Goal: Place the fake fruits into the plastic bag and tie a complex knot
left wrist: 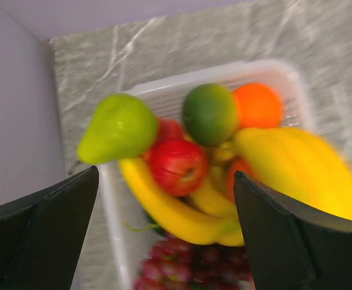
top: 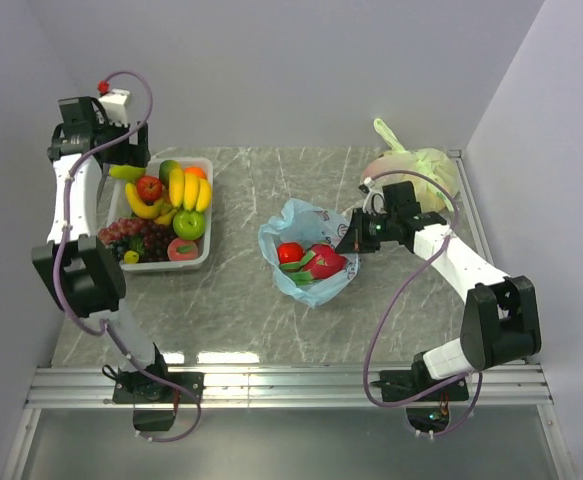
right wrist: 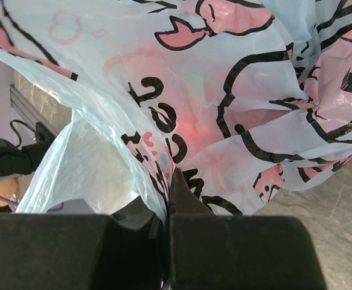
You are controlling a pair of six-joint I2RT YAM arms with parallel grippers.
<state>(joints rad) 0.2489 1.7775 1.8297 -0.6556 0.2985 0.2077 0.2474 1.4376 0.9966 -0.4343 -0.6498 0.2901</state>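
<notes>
Our left fingers stand wide and empty over the tray, with the fruits just below and between them. These look hard, glossy and light (probably slippery), so we would take the red apple across its middle. Our right fingers are pinched on the rim of the bag, thin limp film sagging on the worktop ahead of them.

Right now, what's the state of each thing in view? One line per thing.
plastic bag: untied, mouth open, red fruit inside.
fake fruits: most piled in the tray, a few bagged.
left hand: open, empty, above the tray.
right hand: shut on the plastic bag's rim.
yellow-green bag: tied shut.
</notes>
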